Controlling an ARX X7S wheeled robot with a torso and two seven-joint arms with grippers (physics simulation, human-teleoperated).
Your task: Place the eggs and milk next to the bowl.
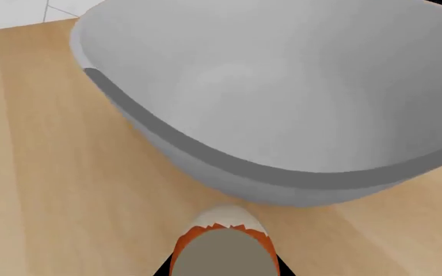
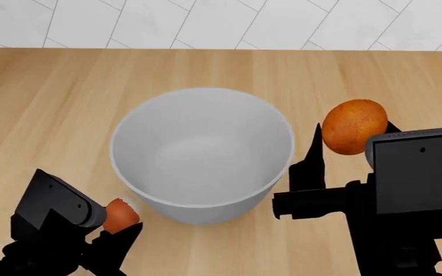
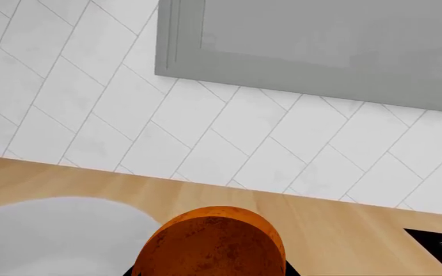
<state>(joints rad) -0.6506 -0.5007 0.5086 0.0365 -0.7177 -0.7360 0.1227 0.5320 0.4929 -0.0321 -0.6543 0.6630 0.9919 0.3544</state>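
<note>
Each gripper, left (image 2: 117, 230) and right (image 2: 336, 146), clamps an egg over the wooden counter (image 2: 44, 103) beneath white tiled wall (image 2: 205, 23).

L arm low, fingers (image 2: 117, 230) clamped on egg (image 2: 119, 215) | R arm raised, fingers (image 2: 313, 167) gripping egg (image 2: 354, 126)

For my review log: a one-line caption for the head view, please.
Each tool holds an egg beside the grey bowl: left tool low at its rim, right tool raised; no milk visible.

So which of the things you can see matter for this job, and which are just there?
Task things:
bowl
egg in left gripper
egg in right gripper
Milk is not in view.

Just there:
wooden counter
tiled wall
grey cabinet
</note>
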